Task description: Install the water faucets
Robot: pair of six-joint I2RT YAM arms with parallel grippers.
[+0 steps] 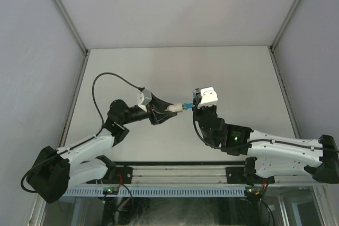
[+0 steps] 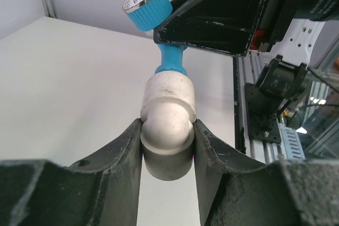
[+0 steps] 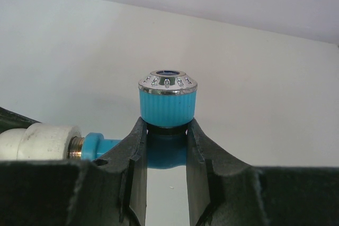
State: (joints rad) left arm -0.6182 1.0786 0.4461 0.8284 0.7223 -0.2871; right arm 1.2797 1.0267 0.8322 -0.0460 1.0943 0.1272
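Jaws around faucet [image 3: 167,107], fitting [image 2: 167,115]; mid table [image 1: 238,67].

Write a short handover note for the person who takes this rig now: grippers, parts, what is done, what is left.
Left gripper: shut on the white pipe fitting.
Right gripper: shut on the blue faucet, just under its handle.
Position: the two parts meet end to end between the arms, above the table.
Done: the faucet's threaded end is in the fitting's mouth.
Left: a little brass thread shows, so probably turn the faucet until tight, then release.
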